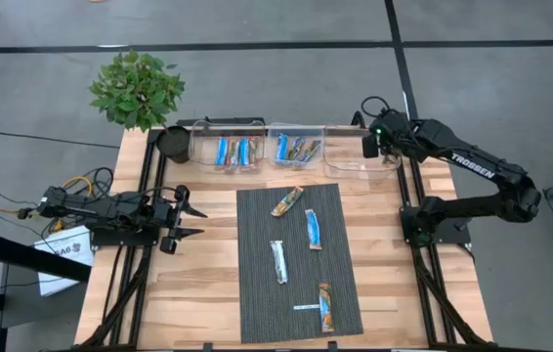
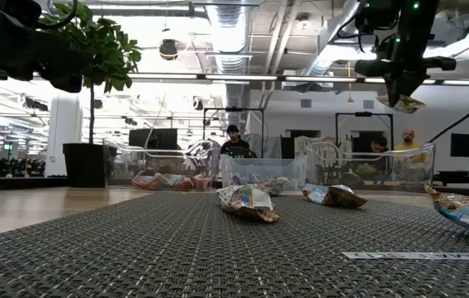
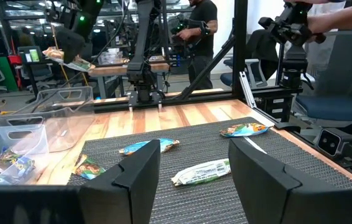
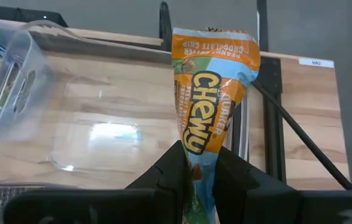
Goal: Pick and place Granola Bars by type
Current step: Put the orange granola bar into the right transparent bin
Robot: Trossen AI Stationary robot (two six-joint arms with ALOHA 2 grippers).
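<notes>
Pinched between the two dark fingers (image 4: 175, 169) of the right gripper (image 4: 198, 167) is an orange granola bar (image 4: 208, 99), and its wrapper stands out past the fingertips. From above, the right gripper (image 1: 370, 145) hangs over the right clear bin (image 1: 360, 164), at the far right side of the table (image 1: 198, 284), and through the wrist camera the bottom of this bin looks bare. In the low view the held bar (image 2: 403, 103) is well above the bins. The middle bin (image 1: 297, 150) has blue and brownish bars inside, and the left bin (image 1: 230, 152) has mostly blue ones. Four bars lie on the dark woven mat (image 1: 298, 262): an orange-brown bar (image 1: 287, 201) at the far end, a blue bar (image 1: 314, 229) near it, a silvery white bar (image 1: 278, 261) in the middle, and another bar (image 1: 326, 307) at the near edge beside a thin flat white strip (image 1: 306, 307). All four are well apart from both grippers. At the left side of the table the left gripper (image 1: 185, 221) waits with its fingers spread and nothing between them.
</notes>
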